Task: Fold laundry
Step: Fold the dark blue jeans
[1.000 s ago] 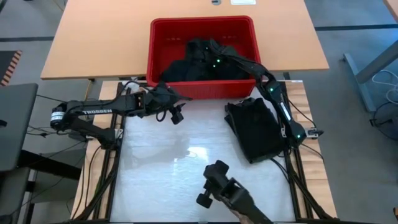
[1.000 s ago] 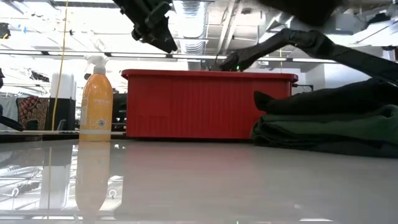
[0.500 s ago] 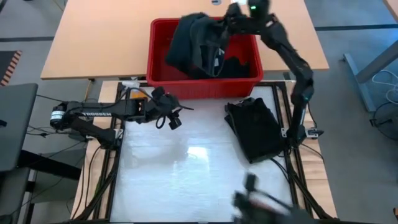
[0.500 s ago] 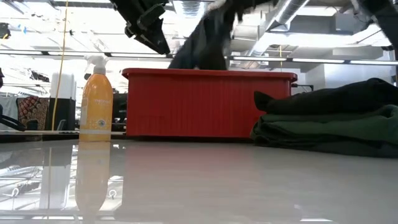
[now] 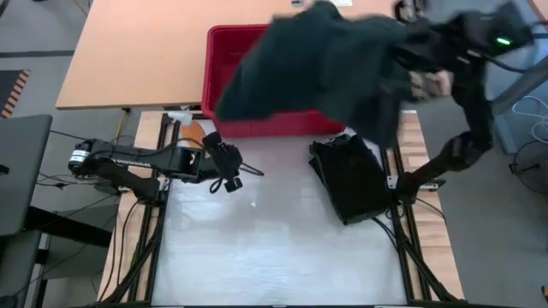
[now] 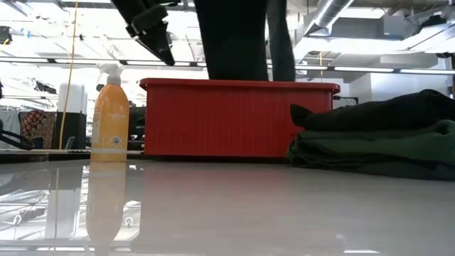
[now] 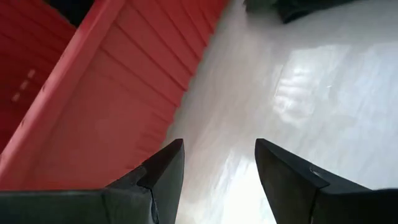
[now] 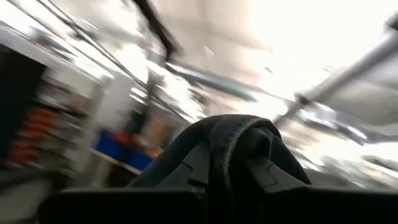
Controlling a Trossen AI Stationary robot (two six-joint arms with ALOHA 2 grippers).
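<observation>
A large dark green-black garment (image 5: 317, 68) hangs high over the red basket (image 5: 224, 51); in the low view the garment (image 6: 238, 39) drops behind the basket's front wall (image 6: 238, 117). My right gripper (image 5: 409, 62) is up near the table's far right, shut on this garment. My left gripper (image 5: 229, 178) hovers open over the table's left part, just in front of the basket, and holds nothing; the left wrist view shows the left gripper (image 7: 217, 158) over bare table. A folded stack of dark garments (image 5: 351, 180) lies on the table's right side. My right gripper (image 8: 233, 168) pinches a bunched fold of the garment (image 8: 239, 140) between its two fingers (image 8: 267, 171); several layers wrap over them. The garment hangs below the gripper, spread wide over the basket. Its lower end is hidden behind the basket wall.
An orange spray bottle (image 6: 109, 117) stands at the basket's left end. The folded stack (image 6: 377, 142) takes up the table's right side. The white table top (image 5: 257, 239) lies between the arms. A wooden table (image 5: 137, 51) carries the basket's far part.
My right gripper has risen fast out of the basket and swung toward the right, hauling the dark garment up with it; the garment has unfurled from a heap in the basket into a wide hanging sheet. My left gripper has drifted slightly toward the near edge.
</observation>
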